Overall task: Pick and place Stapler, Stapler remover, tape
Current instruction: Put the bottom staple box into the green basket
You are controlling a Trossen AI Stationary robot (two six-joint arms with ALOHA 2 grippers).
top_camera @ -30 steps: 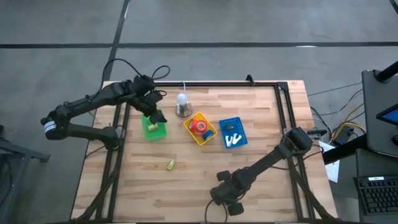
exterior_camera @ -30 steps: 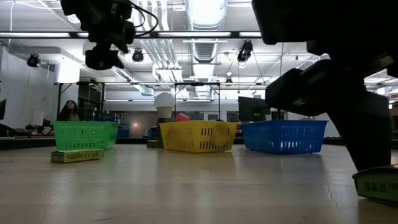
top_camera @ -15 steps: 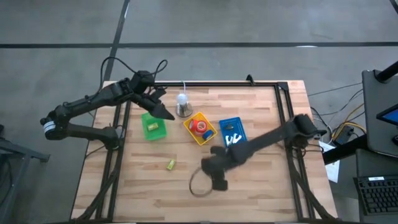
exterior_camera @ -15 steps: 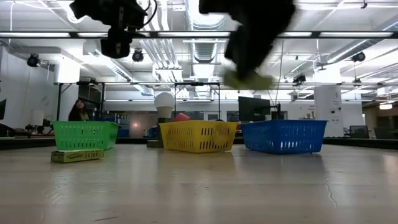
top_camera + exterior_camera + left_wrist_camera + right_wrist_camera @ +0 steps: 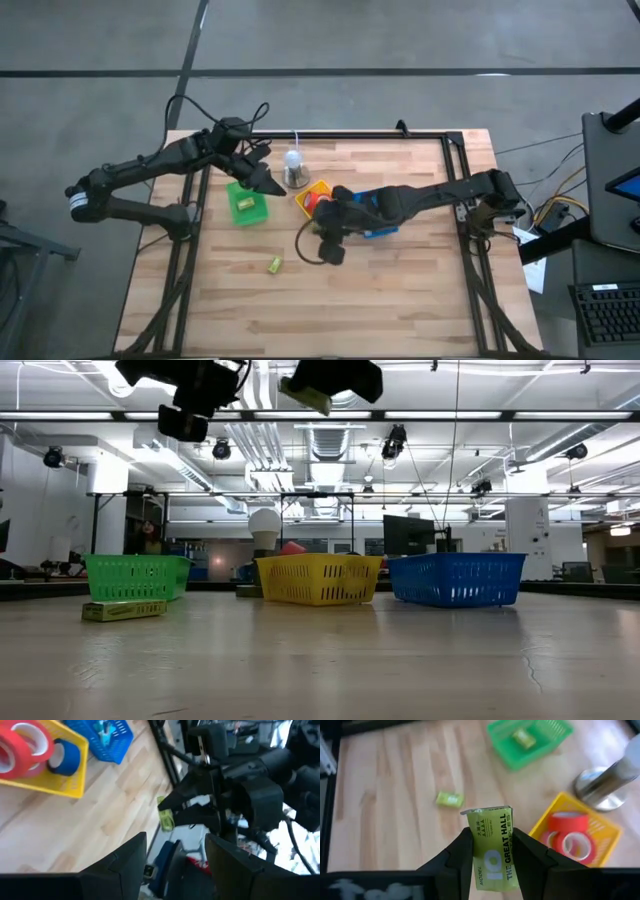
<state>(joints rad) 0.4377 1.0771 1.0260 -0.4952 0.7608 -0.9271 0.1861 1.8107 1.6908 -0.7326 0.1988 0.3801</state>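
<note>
The right arm hides most of the blue tray [image 5: 385,222]; its white contents are too small to identify.

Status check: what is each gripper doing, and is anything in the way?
Right gripper shut on green staple box, airborne near yellow tray. Left gripper open, above green tray. Path clear.

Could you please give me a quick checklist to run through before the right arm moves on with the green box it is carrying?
1. Grip: the right gripper is shut on the green box, label readable. Ok.
2. Height: in the low view the box hangs well above the basket rims. Ok.
3. Green basket: one small box inside, with room left. Ok.
4. Path: the left gripper hovers beside the green basket's far corner, close to the route. Not ok.
5. Loose box on the table, away from the arms. Ok.
6. Whether the green basket is this box's target: cannot tell.
</note>
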